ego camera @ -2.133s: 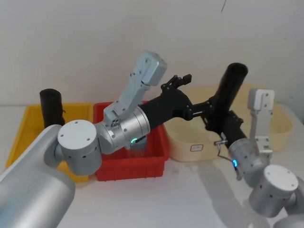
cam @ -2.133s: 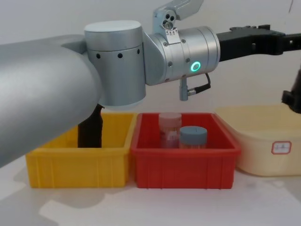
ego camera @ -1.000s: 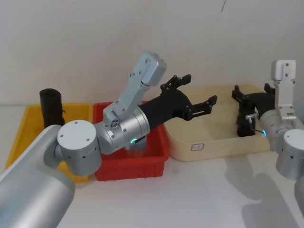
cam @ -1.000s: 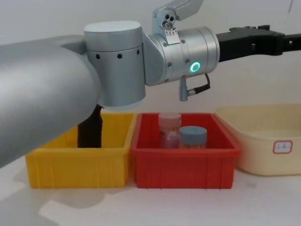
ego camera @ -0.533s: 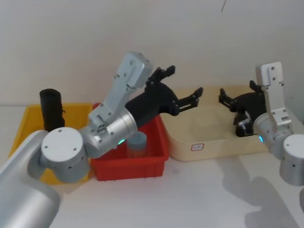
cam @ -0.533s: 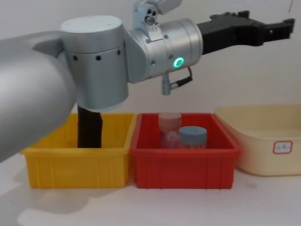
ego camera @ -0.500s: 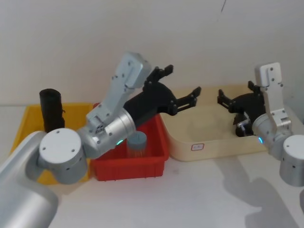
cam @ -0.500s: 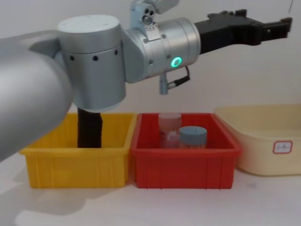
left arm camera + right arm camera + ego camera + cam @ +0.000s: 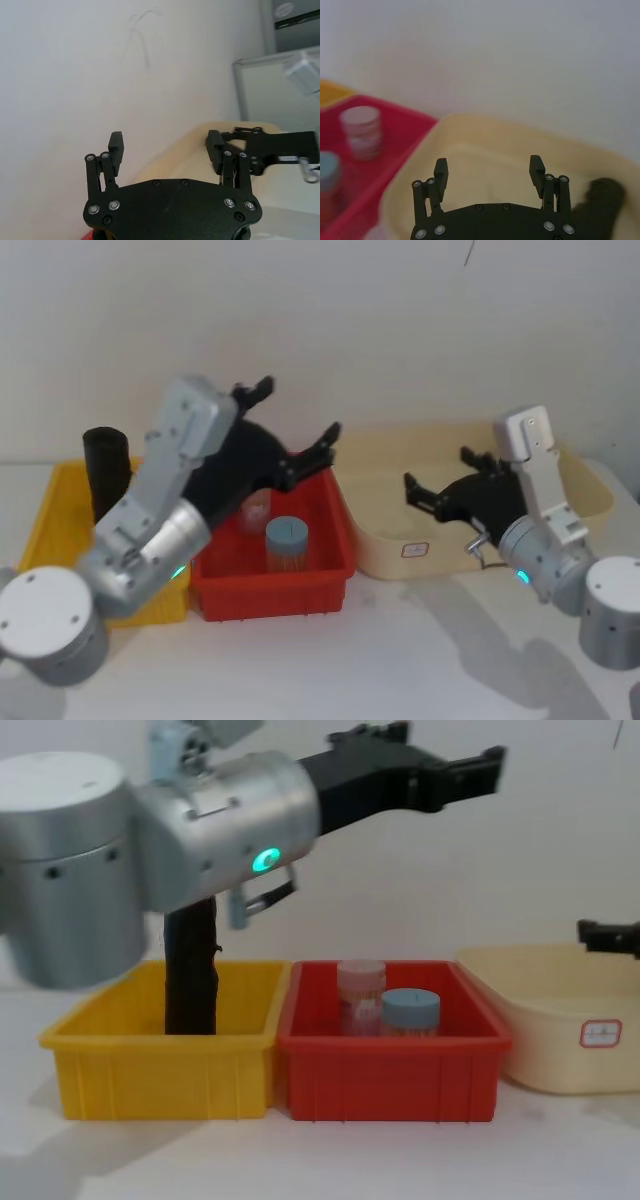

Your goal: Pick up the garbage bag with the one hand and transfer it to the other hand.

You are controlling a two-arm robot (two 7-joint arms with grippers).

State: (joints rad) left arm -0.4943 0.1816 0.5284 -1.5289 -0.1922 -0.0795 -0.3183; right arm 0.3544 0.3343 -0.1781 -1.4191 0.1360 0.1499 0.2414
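Observation:
One garbage bag (image 9: pixel 601 199), a black roll, lies in the cream tub (image 9: pixel 380 530) just beside my right gripper (image 9: pixel 488 172). That gripper (image 9: pixel 440 472) is open and empty, low over the tub's middle. A second black roll (image 9: pixel 105 472) stands upright in the yellow bin (image 9: pixel 160 1065), seen as a tall cylinder (image 9: pixel 190 972) from the chest. My left gripper (image 9: pixel 298 410) is open and holds nothing, raised above the red bin's back edge; it shows high up (image 9: pixel 448 748) in the chest view. Its wrist view shows its own spread fingers (image 9: pixel 116 146) and the right gripper (image 9: pixel 267 150) farther off.
The red bin (image 9: pixel 275 585) between the yellow bin and the tub holds a blue-lidded jar (image 9: pixel 286 543) and a pink-lidded jar (image 9: pixel 361 992). A white wall stands close behind all three containers. Bare white table (image 9: pixel 400 660) lies in front.
The right gripper lowered the black roll into the cream tub, let it go and slid left, away from it. The left arm swung left and up, back over the red bin.

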